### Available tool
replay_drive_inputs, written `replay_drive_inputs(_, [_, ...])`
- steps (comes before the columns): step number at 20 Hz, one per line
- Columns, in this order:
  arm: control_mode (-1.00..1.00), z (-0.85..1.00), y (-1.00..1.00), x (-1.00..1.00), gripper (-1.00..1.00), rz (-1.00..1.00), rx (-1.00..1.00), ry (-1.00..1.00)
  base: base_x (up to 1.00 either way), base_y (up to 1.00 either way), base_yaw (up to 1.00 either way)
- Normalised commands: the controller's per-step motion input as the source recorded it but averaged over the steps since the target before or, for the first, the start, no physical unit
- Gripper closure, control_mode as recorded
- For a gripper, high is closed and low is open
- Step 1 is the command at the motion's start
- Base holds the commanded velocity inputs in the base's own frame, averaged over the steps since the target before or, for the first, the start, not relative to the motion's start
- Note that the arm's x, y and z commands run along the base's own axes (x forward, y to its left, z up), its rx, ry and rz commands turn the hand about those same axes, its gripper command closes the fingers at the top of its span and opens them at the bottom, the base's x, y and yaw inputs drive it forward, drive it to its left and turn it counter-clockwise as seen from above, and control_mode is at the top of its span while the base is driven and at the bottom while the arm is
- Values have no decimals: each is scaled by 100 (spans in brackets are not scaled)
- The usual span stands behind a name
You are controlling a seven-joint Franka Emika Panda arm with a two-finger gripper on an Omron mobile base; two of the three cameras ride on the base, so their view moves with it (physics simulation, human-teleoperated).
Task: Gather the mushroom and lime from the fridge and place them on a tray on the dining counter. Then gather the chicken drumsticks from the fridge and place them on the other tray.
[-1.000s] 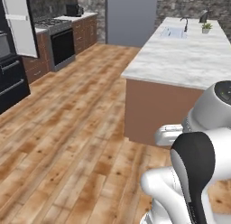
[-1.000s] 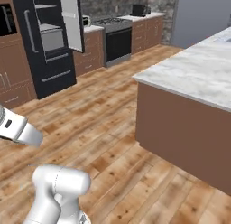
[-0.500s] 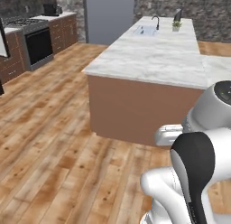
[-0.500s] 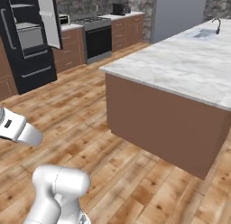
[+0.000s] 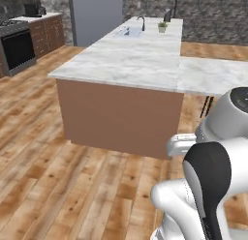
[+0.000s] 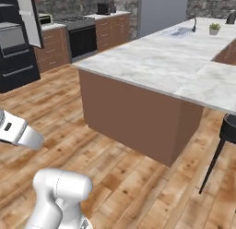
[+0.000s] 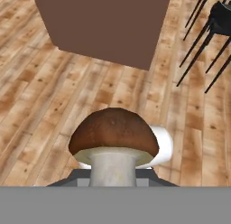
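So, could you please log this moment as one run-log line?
phase: carrying | gripper: shut on mushroom | ahead: island counter | trays: unseen

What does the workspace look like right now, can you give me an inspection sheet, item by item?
Surface: marble island counter, bare at the near end.
Job's things: brown-capped mushroom held upright at the gripper, above the wood floor; lime, drumsticks and trays: nothing seen.
Clutter: small potted plant beside the sink at the counter's far end.
Grippers: gripper shut on the mushroom's stem; the fingers show on either side of it.
Cables: nothing seen.
Surroundings: oven range, dark fridge with its door open, black stool at the counter.
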Motion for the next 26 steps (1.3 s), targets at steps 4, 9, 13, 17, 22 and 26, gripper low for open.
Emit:
replay_drive_inputs(4, [100, 0, 0, 0, 100, 0, 0, 0, 0, -100, -10])
replay_drive_inputs(9, [100, 0, 0, 0, 100, 0, 0, 0, 0, -100, -11])
replay_drive_inputs(13, [100, 0, 0, 0, 100, 0, 0, 0, 0, -100, -12])
replay_drive_inputs(17, [100, 0, 0, 0, 100, 0, 0, 0, 0, -100, -12])
replay_drive_inputs(22, [100, 0, 0, 0, 100, 0, 0, 0, 0, -100, -12])
replay_drive_inputs(26, [100, 0, 0, 0, 100, 0, 0, 0, 0, -100, -12])
